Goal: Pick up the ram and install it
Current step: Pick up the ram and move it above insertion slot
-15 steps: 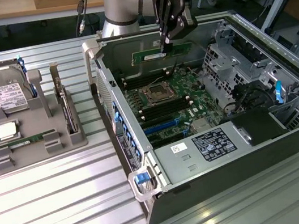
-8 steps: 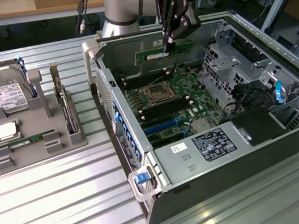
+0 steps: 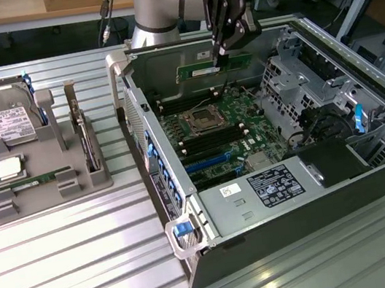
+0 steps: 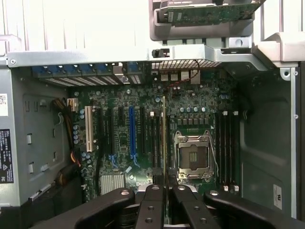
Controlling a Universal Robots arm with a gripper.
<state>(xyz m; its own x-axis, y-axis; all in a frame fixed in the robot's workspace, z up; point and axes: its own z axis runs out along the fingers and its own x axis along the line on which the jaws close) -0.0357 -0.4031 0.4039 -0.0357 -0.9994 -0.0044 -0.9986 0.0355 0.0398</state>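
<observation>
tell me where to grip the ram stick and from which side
By its upper long edge, near mid-length, from above, pads on the two flat faces, as the gripper holds the ram now. It is thin and long, and this leaves the lower edge free.

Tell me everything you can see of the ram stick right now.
The ram is a long, thin green circuit board with a pale label, held level and on edge in the hand, which is shut on its upper edge. It hangs above the motherboard inside the open case. In the wrist view it appears edge-on over the black memory slots.
</observation>
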